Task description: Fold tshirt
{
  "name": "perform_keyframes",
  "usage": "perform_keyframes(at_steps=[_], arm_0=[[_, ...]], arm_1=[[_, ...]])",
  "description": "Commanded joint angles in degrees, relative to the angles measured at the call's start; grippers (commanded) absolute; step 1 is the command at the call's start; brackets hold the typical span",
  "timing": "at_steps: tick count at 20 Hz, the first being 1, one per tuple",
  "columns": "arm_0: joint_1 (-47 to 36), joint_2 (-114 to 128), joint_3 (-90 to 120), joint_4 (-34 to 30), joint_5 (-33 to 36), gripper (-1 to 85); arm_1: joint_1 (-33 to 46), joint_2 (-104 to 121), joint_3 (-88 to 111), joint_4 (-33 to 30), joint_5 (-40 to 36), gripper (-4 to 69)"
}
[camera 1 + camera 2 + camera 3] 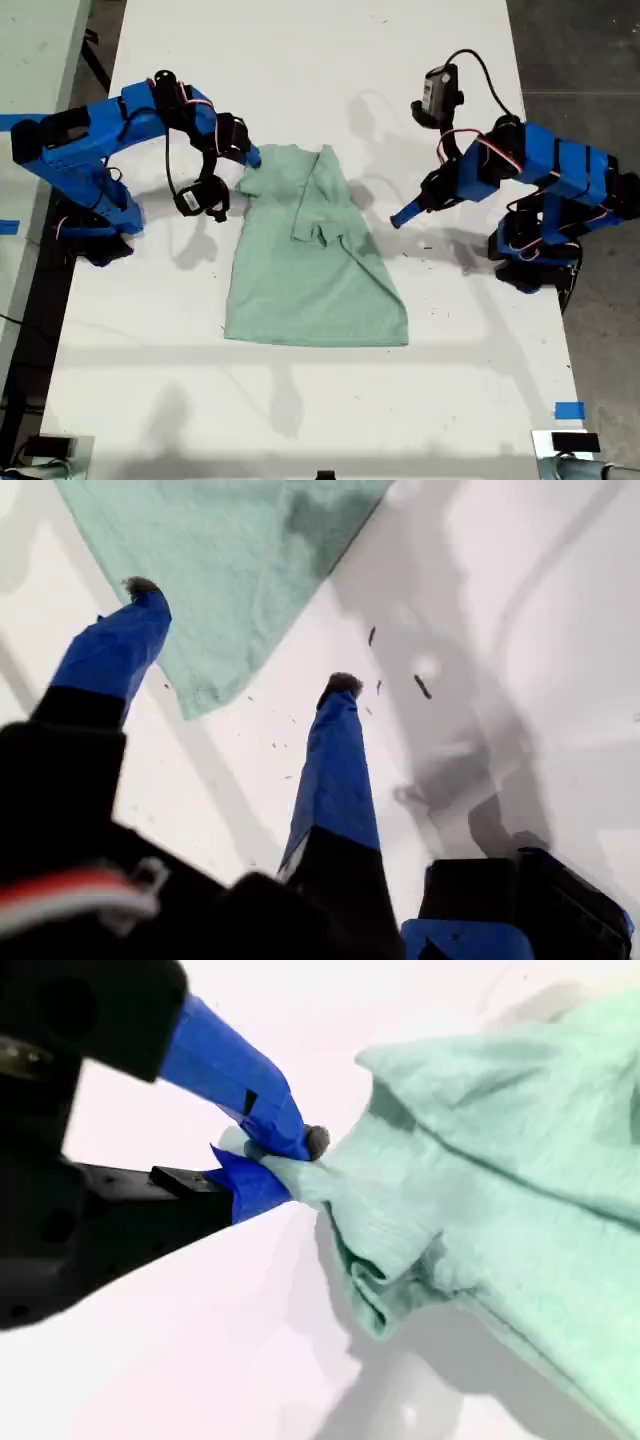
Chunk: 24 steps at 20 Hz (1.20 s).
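The pale mint-green tshirt [315, 275] lies partly folded on the white table [300, 60], its upper part bunched with a flap turned over. The arm on the exterior view's left carries my second gripper [250, 158], which is shut on the shirt's upper corner. The second wrist view shows that gripper [295, 1165] pinching a gathered wad of the tshirt [500, 1160]. My first gripper [398, 218], on the arm at the exterior view's right, hangs open just beside the shirt's edge. In its wrist view the gripper [242, 635] holds nothing, and one fingertip [140, 585] overlaps a corner of the tshirt [230, 550].
A blue tape mark [568, 410] sits near the table's front corner on the exterior view's right. Small dark specks [420, 687] dot the table by my first gripper. Both arm bases [95, 225] stand at the table's side edges. Dark floor [580, 60] lies beyond.
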Motion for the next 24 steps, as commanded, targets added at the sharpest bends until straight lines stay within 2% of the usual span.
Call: perform_keyframes(at_steps=[1, 7, 13, 14, 15, 16, 20, 24], arm_0=[[2.5, -11.1, -18.1, 0.4, 0.0, 0.0], [3.4, -33.8, -41.3, 3.1, 4.1, 0.0], [4.4, -40.8, -46.4, -0.4, 8.8, 0.0], [4.8, -41.0, -46.5, -1.2, 9.8, 5.4], [5.5, -41.0, -46.6, -2.5, 12.4, 20.7], [6.4, -40.5, -46.6, -3.8, 14.2, 23.7], [8.1, -37.6, -46.6, -6.5, 16.3, 30.9], [8.0, -32.2, -45.6, -1.4, 16.1, 26.4]], arm_1=[[-1.8, 2.6, -0.4, -2.5, 0.6, 32.3], [-3.1, 2.8, -0.4, -2.4, 1.4, 32.7], [-3.2, 2.8, 0.4, -2.9, 1.6, 32.9], [-3.2, 2.8, 0.5, -3.0, 1.6, 33.0], [-3.2, 2.8, 0.7, -3.2, 1.6, 33.2], [-3.2, 2.8, 0.9, -3.3, 1.6, 33.3], [-3.3, 2.7, 1.3, -3.7, 1.9, 33.5], [-5.0, 3.0, 2.5, -3.5, 2.3, 34.0]])
